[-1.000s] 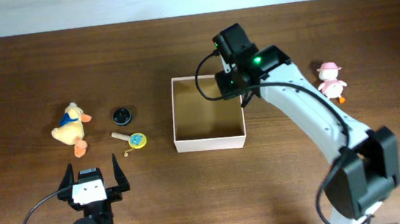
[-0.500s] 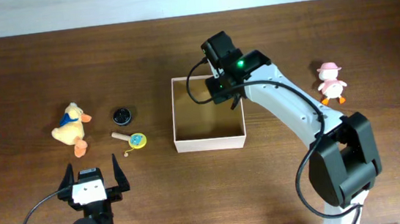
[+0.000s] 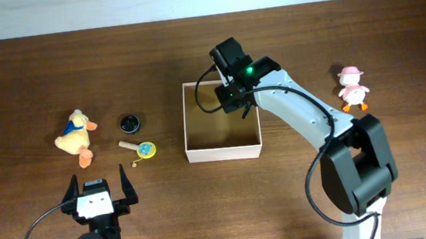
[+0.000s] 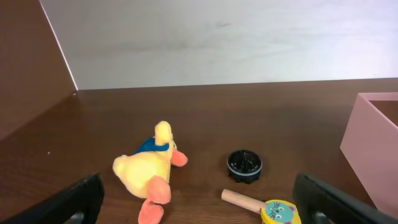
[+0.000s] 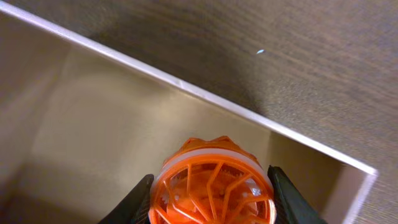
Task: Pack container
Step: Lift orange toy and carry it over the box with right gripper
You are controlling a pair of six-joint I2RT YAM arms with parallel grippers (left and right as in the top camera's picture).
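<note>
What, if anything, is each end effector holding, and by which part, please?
The right end effector grips the orange toy by opposite sides; left end effector holds nothing.

The square white-walled cardboard box (image 3: 224, 151) is open at the top, and its near and left interior is unobstructed from above. The right gripper (image 5: 212, 202), clamped on an orange ribbed plastic ball (image 5: 213, 183), occupies the far-right part. To the left of the box, a yellow plush duck (image 3: 76, 135), a black round disc (image 3: 129, 124) and a wooden-handled rattle (image 3: 140, 148) lie in a cluster with narrow gaps between them.
</note>
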